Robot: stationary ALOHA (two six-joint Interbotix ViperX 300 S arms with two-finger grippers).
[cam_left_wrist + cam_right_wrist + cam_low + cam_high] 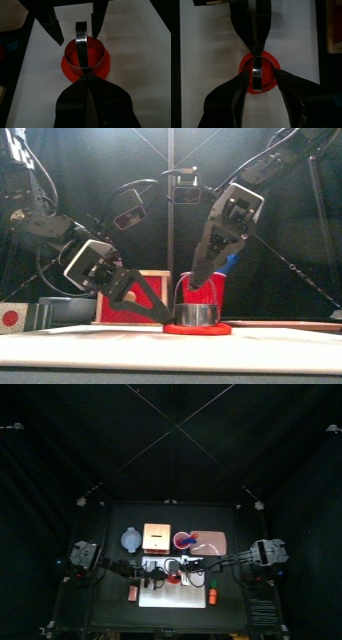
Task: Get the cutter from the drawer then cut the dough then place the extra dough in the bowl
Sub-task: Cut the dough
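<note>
Both arms are in over the board (pixel 167 596) at the front of the worktop. The cutter (pixel 198 314) sits in the middle of the board, flat down on the red dough (pixel 198 329), and a rim of dough shows all around its wall. Its flat metal handle (pixel 80 45) stands straight up.

The left claw (pixel 85 84) reaches in low from the left with its jaws closed together to a point. That point is right at the cutter's near rim, where metal meets dough. From these angles I cannot say whether it nips the rim or only presses against it.

The right claw (pixel 259 76) slants down steeply from the upper right. Its jaws are spread wide, one on each side of the cutter, with the handle up between them.

Behind the board, the bowl (pixel 130 539) is at the back left, just beside the box (pixel 158 539). The pink tray (pixel 207 542) lies to the right of the box. A red cup (pixel 207 288) with a blue knife (pixel 230 261) shows behind the cutter.
</note>
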